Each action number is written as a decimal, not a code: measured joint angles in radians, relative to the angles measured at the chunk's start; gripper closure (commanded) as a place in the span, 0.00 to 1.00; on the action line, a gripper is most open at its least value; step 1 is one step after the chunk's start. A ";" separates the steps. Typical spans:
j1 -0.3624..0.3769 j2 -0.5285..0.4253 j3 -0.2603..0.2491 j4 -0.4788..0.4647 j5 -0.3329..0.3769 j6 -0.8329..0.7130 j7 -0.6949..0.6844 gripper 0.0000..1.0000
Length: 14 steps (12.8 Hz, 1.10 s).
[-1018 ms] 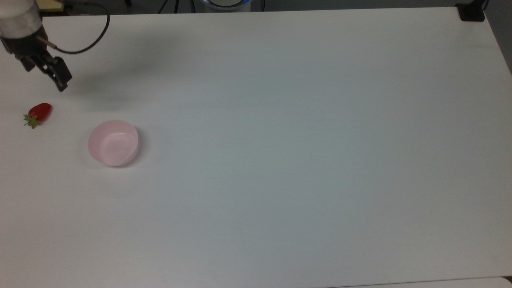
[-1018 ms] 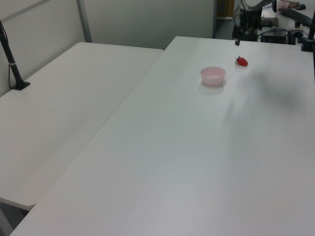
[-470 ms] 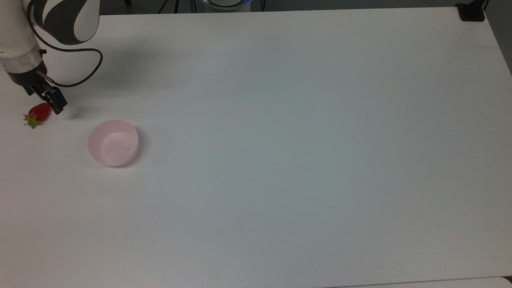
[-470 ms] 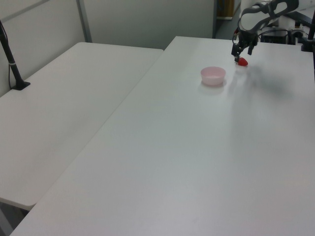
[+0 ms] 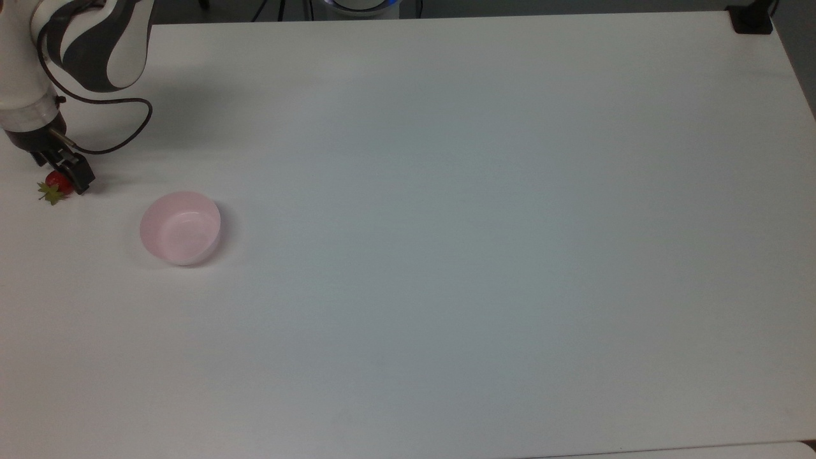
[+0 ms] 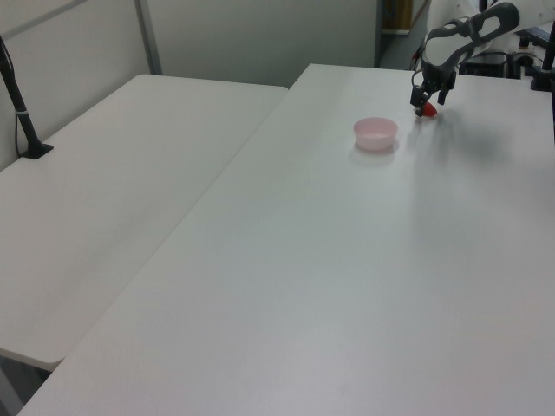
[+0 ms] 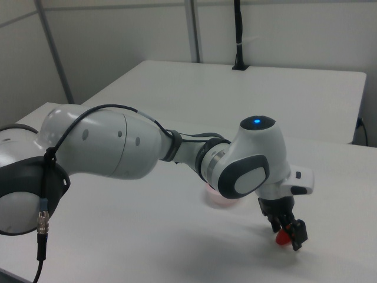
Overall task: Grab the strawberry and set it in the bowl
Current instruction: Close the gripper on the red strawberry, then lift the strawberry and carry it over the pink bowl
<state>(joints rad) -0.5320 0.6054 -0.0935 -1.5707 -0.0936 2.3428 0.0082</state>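
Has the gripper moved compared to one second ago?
Yes. In the top view, the gripper has come down toward the bowl side, from above the strawberry to right at it.

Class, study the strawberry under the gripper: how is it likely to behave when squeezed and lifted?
The strawberry looks glossy and rounded, so it may slip between the fingers of the gripper. It is small next to the bowl, so probably light. Its elongated body lies on its side on the table; a nudge might roll it.
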 measured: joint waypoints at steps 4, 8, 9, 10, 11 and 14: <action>0.000 0.005 0.003 0.025 0.001 0.000 0.000 0.60; 0.020 -0.029 0.018 0.047 0.000 -0.093 -0.027 0.60; 0.032 -0.043 0.018 0.047 0.000 -0.109 -0.030 0.60; 0.040 -0.054 0.019 0.047 0.000 -0.115 -0.030 0.59; 0.045 -0.068 0.019 0.048 0.001 -0.136 -0.030 0.59; 0.085 -0.117 0.068 0.081 0.033 -0.251 -0.025 0.58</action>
<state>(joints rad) -0.4472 0.4887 -0.0254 -1.4896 -0.0603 2.0921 -0.0173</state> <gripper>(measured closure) 0.590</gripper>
